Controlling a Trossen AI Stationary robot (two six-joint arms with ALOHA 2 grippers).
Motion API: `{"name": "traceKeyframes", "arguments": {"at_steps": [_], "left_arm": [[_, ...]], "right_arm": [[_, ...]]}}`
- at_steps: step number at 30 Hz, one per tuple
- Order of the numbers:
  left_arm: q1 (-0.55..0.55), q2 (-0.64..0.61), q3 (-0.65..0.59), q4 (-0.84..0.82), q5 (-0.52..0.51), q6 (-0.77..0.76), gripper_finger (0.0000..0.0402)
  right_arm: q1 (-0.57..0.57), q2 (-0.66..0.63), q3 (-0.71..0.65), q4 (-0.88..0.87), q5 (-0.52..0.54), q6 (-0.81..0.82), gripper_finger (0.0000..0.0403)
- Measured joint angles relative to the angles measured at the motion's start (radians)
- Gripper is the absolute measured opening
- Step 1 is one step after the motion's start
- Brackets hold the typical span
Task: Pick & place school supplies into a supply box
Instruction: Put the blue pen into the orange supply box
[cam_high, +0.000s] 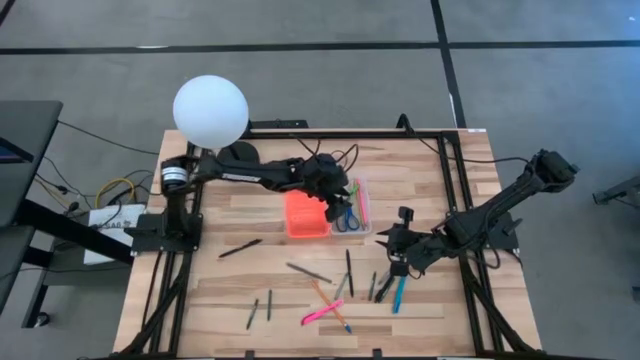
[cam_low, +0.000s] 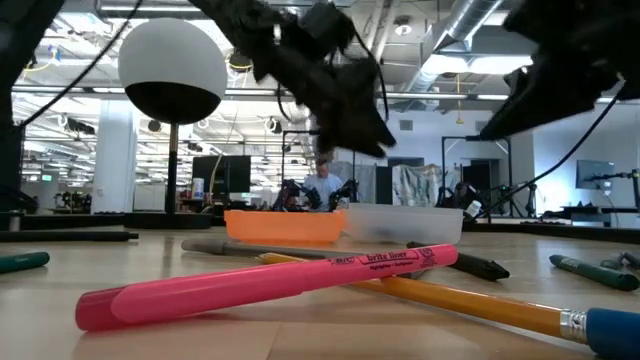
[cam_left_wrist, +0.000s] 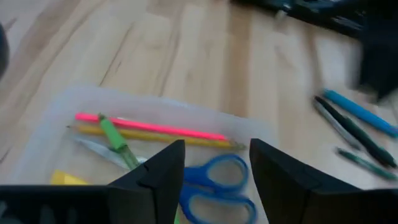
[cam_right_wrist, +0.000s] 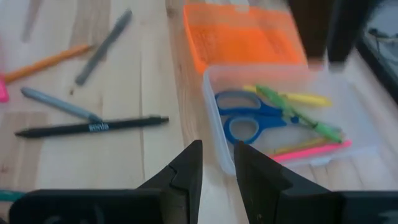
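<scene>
High view: the box (cam_high: 352, 208) holds scissors (cam_high: 345, 217) and perhaps four pens; left gripper (cam_high: 335, 200) hangs released above it, a dozen pens (cam_high: 308, 272) left nearby.

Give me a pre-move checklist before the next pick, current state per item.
1. Left gripper open and empty over the supply box: ok.
2. Last item dropped inside: the green marker lies in the tray with the scissors: ok.
3. Orange lid folded open beside the tray, not blocking it: ok.
4. Right gripper free of any item, fingers partly open: ok.
5. Right gripper lined up on a target: hovers near the blue pen, no clear pick: cannot tell.
6. Table cleared of supplies: pink highlighter and others remain out: not ok.
</scene>
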Motion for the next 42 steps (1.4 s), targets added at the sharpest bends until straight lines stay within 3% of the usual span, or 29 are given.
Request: {"name": "traceKeyframes", "arguments": {"at_steps": [5,13,19,25,33,42], "left_arm": [[-0.099,-0.108,0.002,-0.232,-0.125,0.086,0.0168],[-0.367,-0.199,0.001,-0.507,-0.573,0.106,0.016],[-0.531,-0.205,0.0,-0.664,-0.803,0.014,0.0158],[-0.613,-0.198,-0.06,-0.668,-1.015,-0.094,0.0158],[-0.631,-0.198,-0.16,-0.648,-1.061,-0.265,0.0158],[-0.669,-0.198,-0.259,-0.642,-1.082,-0.397,0.0158]], "right_arm": [[0.0,0.0,-0.056,-0.003,-0.071,0.065,0.0086],[0.041,0.0,-0.091,0.023,-0.252,0.169,0.0086],[0.116,0.0,-0.087,0.024,-0.324,0.27,0.0086],[0.21,0.0,-0.086,0.024,-0.367,0.431,0.0086],[0.311,0.0,-0.086,0.025,-0.297,0.576,0.0086],[0.345,0.13,-0.085,0.152,-0.326,0.321,0.0086]]}}
